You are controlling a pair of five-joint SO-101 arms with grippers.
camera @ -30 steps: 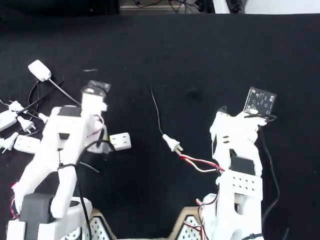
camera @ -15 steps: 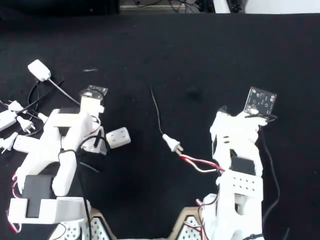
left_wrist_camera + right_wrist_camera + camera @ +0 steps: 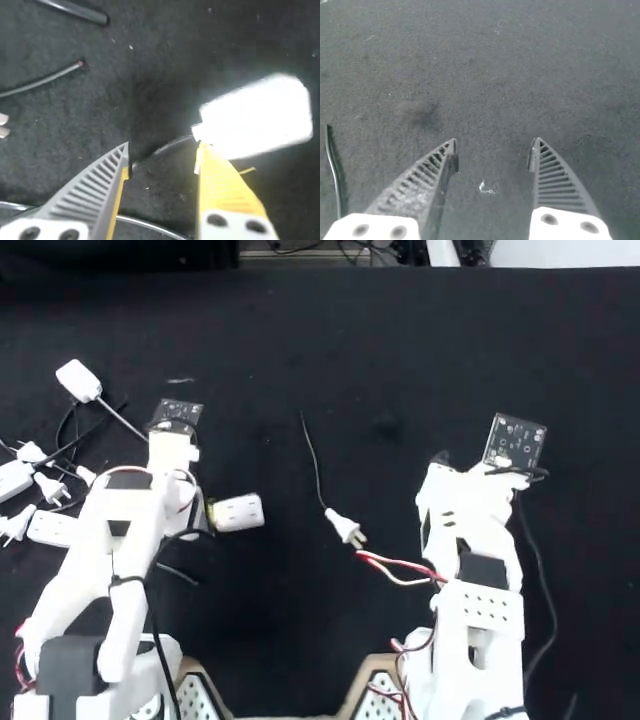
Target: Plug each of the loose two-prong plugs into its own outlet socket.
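Plug [image 3: 345, 528] diagonal, prongs toward lower right

Left gripper [image 3: 161, 149] swung left; socket block [image 3: 237, 512] nudged slightly up-table.

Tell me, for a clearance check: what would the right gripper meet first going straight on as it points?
Probably only the black cloth table cover: the open right gripper points at a bare patch, with the thin black wire off to one side. Depth unclear.
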